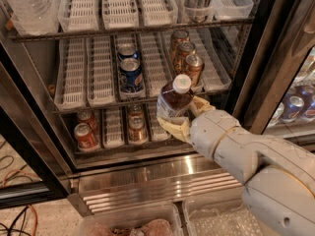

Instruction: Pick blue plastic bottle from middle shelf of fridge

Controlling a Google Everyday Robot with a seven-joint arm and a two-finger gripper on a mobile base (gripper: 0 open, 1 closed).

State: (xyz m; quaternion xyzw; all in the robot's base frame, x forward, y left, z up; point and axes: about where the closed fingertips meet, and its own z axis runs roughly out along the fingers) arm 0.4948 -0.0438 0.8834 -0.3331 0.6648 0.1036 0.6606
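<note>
high camera faces fridge (257,58) closely, end effector (183,116) centre.

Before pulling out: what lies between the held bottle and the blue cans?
Camera view: only a bare white slotted lane of the middle shelf lies between the blue cans and the blue plastic bottle, held by the gripper at the shelf's front.
</note>
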